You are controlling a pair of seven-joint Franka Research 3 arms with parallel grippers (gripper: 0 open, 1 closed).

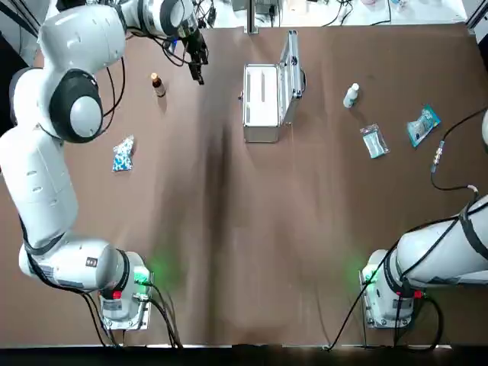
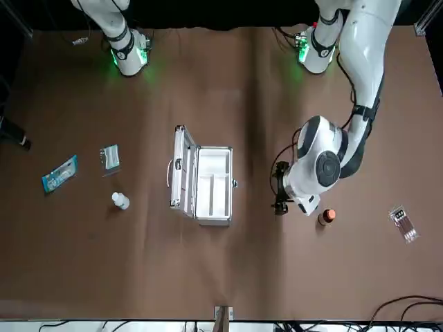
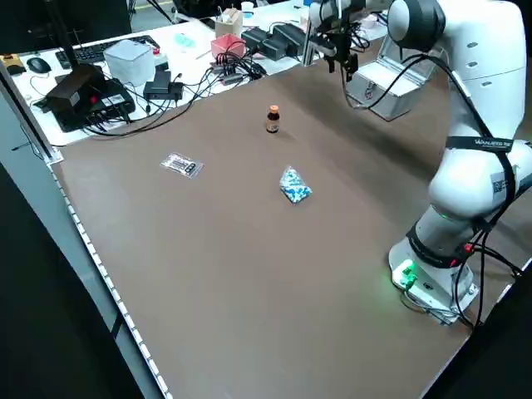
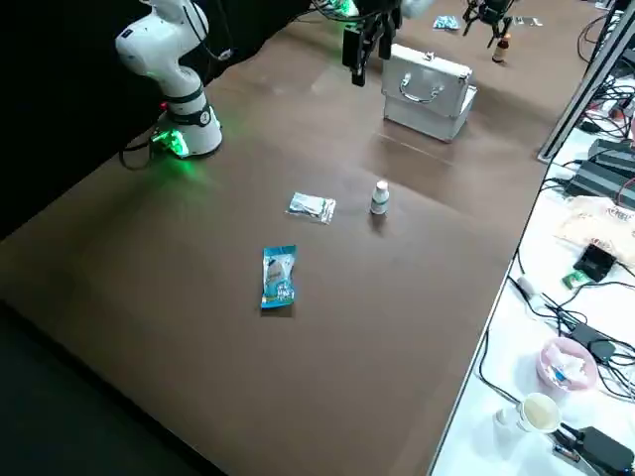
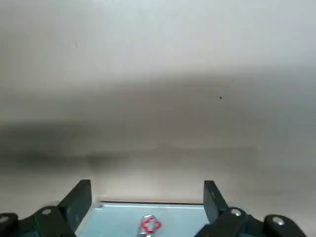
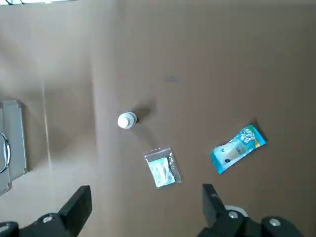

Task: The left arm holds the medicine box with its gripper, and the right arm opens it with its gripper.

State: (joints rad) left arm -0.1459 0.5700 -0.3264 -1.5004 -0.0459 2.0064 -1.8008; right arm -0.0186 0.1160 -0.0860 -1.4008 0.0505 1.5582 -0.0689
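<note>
The silver medicine box [image 1: 259, 103] stands open at the far middle of the table, its lid [image 1: 290, 65] upright on the side toward my right arm and its white inside [image 2: 211, 181] bare. My left gripper [image 1: 198, 67] hovers a short way to the box's left, apart from it. In the left wrist view this gripper [image 5: 147, 190] is open, with a pale surface beyond. My right gripper [image 6: 145, 191] is open and holds nothing. It hangs high over the right side, and the box's edge [image 6: 10, 143] shows far off.
A small brown bottle [image 1: 158, 85] stands just left of my left gripper, and a blue-white packet [image 1: 123, 152] lies nearer my left base. Right of the box are a white bottle [image 1: 351, 95], a clear packet [image 1: 374, 141] and a blue pouch [image 1: 423, 124].
</note>
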